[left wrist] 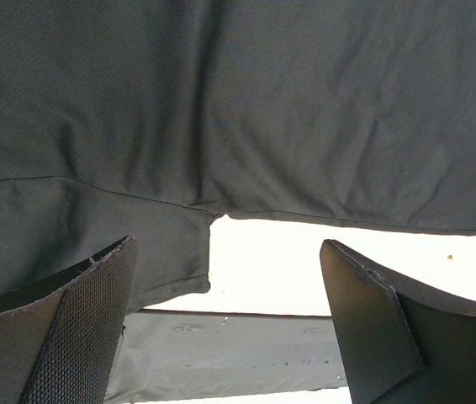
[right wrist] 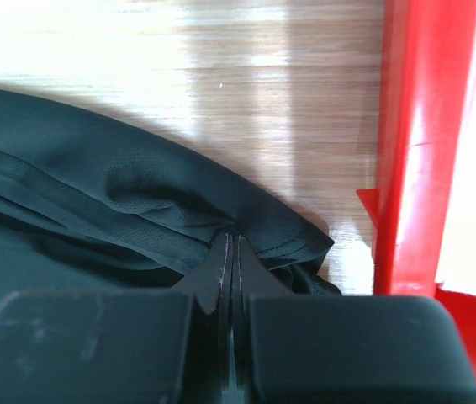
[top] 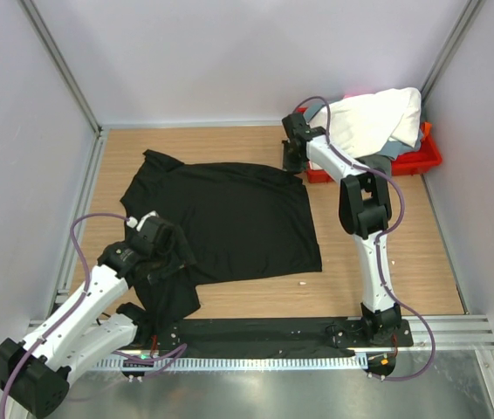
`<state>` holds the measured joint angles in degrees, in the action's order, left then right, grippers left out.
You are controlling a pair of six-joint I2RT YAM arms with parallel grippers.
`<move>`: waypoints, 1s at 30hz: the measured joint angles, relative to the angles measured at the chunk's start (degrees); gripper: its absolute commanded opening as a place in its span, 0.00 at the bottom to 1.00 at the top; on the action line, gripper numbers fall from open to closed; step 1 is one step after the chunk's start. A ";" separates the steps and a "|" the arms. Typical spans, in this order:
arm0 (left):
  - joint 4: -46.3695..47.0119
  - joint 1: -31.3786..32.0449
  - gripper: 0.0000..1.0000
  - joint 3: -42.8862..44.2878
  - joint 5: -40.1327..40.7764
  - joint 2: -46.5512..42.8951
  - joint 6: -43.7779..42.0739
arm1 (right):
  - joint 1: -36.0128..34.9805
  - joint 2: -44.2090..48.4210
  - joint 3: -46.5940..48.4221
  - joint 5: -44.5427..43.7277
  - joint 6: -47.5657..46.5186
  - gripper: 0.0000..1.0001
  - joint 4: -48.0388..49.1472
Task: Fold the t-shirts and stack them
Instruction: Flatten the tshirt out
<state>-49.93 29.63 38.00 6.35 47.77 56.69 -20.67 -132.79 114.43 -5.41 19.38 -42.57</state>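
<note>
My right pincer (right wrist: 231, 242) is clamped on the black t-shirt (top: 229, 218) hem beside the red tray (right wrist: 406, 151); my left pincer (left wrist: 228, 246) stands apart over that shirt.

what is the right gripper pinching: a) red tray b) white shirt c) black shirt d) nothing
c: the right wrist view shows the right gripper closed on a bunched edge of the black shirt, just beside the red tray but not touching it.
</note>
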 measured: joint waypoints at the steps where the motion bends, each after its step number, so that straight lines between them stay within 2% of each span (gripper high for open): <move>1: -0.02 0.00 0.89 0.00 0.00 0.09 0.00 | 0.22 0.00 0.22 0.07 0.02 0.01 -0.04; 5: 0.00 0.09 0.89 0.00 0.00 0.26 0.00 | 0.96 -0.35 3.78 0.57 0.04 0.02 -0.94; 12: 0.00 0.20 0.89 0.00 0.00 1.38 -0.13 | 3.08 -3.02 16.04 1.75 0.15 0.01 0.11; 17: 0.00 0.26 0.89 0.00 0.00 1.79 -0.15 | 4.22 -5.49 19.19 2.16 -0.04 0.02 2.38; 20: 0.00 0.26 0.89 0.00 0.00 2.05 -0.15 | 4.59 -7.93 19.93 2.19 0.00 0.05 3.58; 23: 0.00 0.26 0.89 0.00 -0.02 2.34 -0.15 | 4.76 -10.51 20.20 2.14 0.04 0.18 4.37; 24: 0.00 0.26 0.89 0.00 -0.02 2.40 -0.15 | 4.79 -11.37 20.59 2.08 0.04 0.41 4.44; 25: 0.00 0.26 0.89 0.00 -0.02 2.45 -0.15 | 4.83 -12.24 21.38 1.90 0.39 0.59 4.44; 27: -0.04 0.31 0.89 0.00 -0.02 2.47 -0.15 | 4.46 -12.90 23.54 2.69 1.07 0.85 5.14; 30: -0.92 0.37 0.89 0.31 0.04 2.45 -0.13 | 3.37 -12.46 26.47 0.83 0.22 0.90 5.46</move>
<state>-50.85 30.00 38.30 6.39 50.22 56.55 -17.30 -145.25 140.90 -4.58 19.59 -37.10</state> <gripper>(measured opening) 0.889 0.879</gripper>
